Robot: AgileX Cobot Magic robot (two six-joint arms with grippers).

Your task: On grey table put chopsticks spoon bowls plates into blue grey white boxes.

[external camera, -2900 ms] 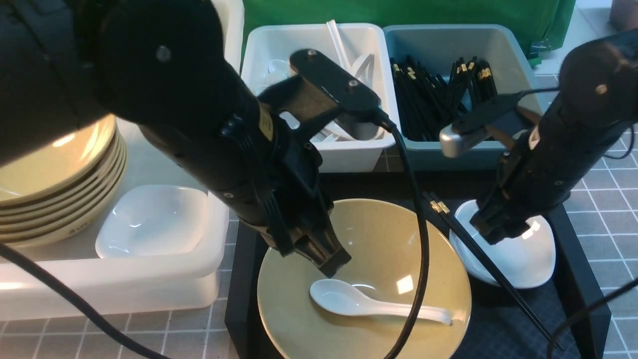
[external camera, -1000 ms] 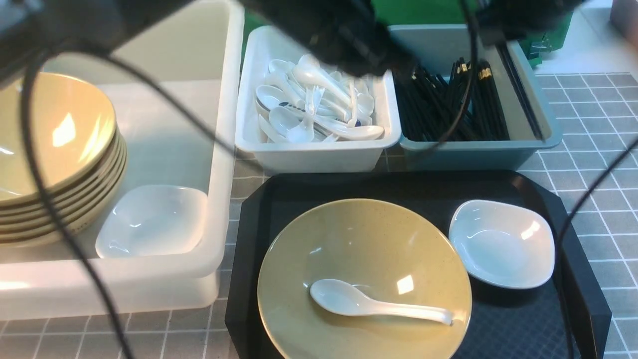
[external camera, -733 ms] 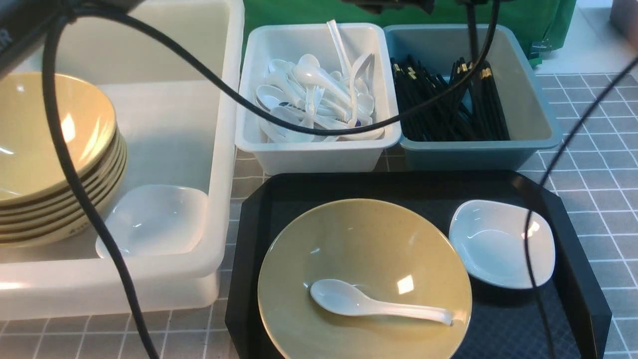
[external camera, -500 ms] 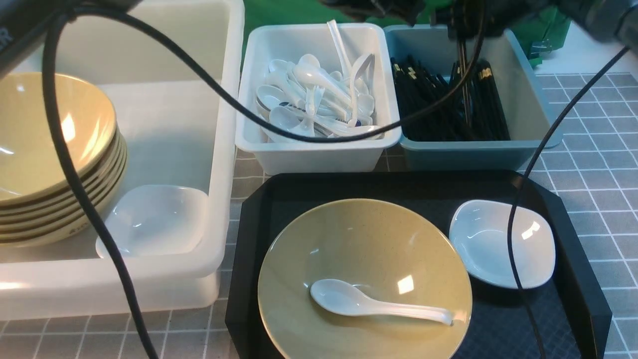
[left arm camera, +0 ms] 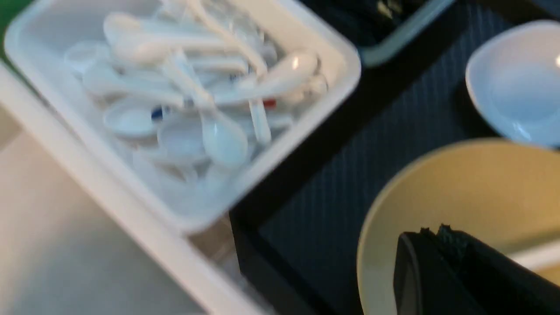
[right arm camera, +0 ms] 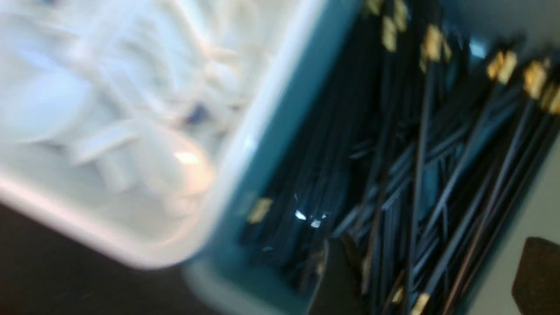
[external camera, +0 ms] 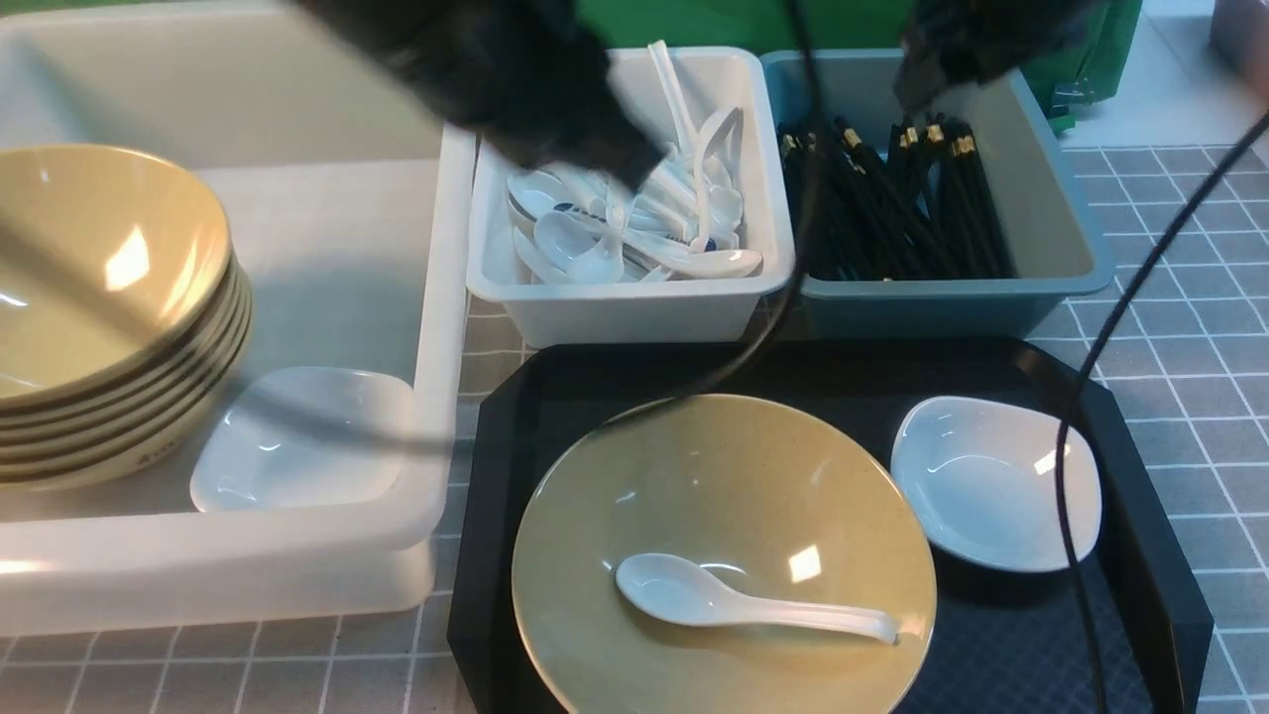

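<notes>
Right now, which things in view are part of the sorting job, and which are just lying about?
Part of the job:
- bowls
- plates
- spoons
- chopsticks
- blue box
- grey-white box
- large white box

Just there:
- green cloth
- cables

The left arm (external camera: 466,69) is slanting down towards the robot's right, blurred, its gripper (left arm camera: 431,236) hanging beyond the left part of the black tray's (external camera: 694,355) far edge, fingers closed together. The right arm (external camera: 1021,25) is reaching in from the right, also blurred, its gripper (right arm camera: 431,258) hovering beyond that edge, nearer the far right corner, fingers spread wide.
</notes>
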